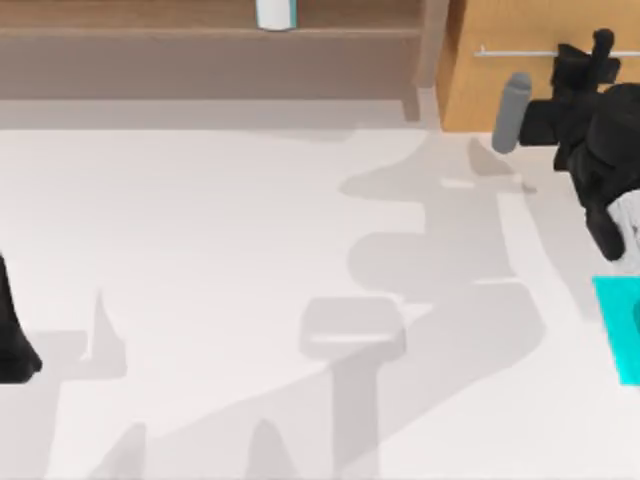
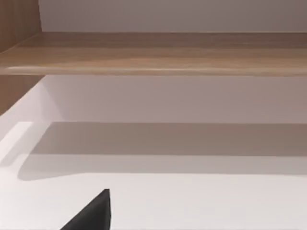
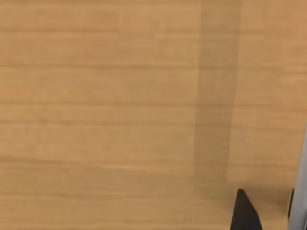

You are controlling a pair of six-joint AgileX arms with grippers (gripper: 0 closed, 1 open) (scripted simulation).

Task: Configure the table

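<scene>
Right gripper [image 1: 598, 48] is up at the cabinet [image 1: 520, 60] by the handle [image 1: 520, 52], likely lining up a pull. Grip state: can't tell. Left arm [image 1: 12, 330] is parked at the table's [image 1: 220, 260] left edge.

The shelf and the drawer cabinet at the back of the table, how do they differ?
The shelf is duller brown, wide and open, with a white container on it; the drawer cabinet is brighter orange-brown, closed-fronted, with a silver bar handle. The shelf spans the table's left and middle; the cabinet stands at the right, by the right claw. Both are wooden.
</scene>
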